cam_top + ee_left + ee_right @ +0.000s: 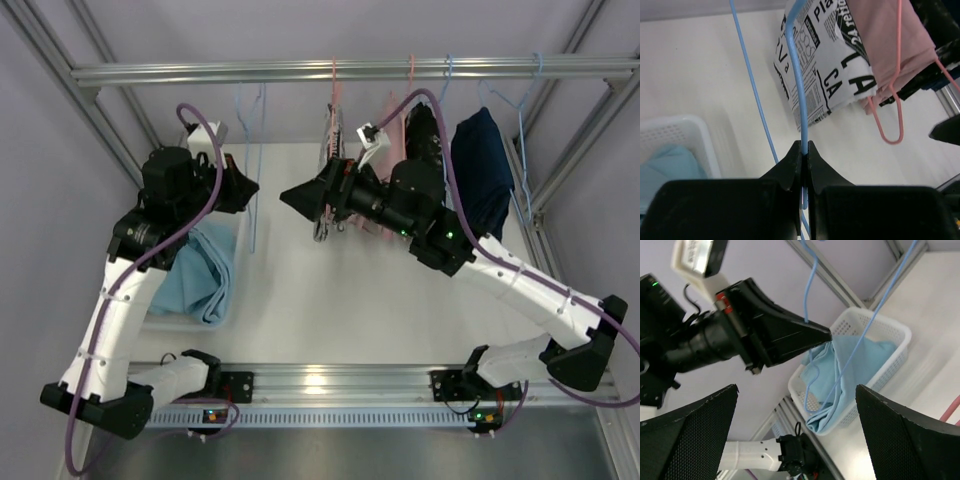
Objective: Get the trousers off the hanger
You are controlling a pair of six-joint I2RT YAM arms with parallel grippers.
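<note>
My left gripper (805,146) is clamped on the empty blue hanger (796,85); the newsprint trousers (825,65) hang long-axis-down at its 1 o'clock, nearer my wide-open right gripper (298,198).

Two arms, left (110,320) and right (520,280), under one rail (300,72) bearing five hangers: three blue hangers (252,150) (447,75) (530,90) and two pink hangers (333,85) (410,70). Four garments hang: newsprint trousers (825,65), pink trousers (890,45), one black garment (422,130), one navy garment (482,170). A fifth, light blue trousers (205,275), lies in the one basket (892,357).
</note>
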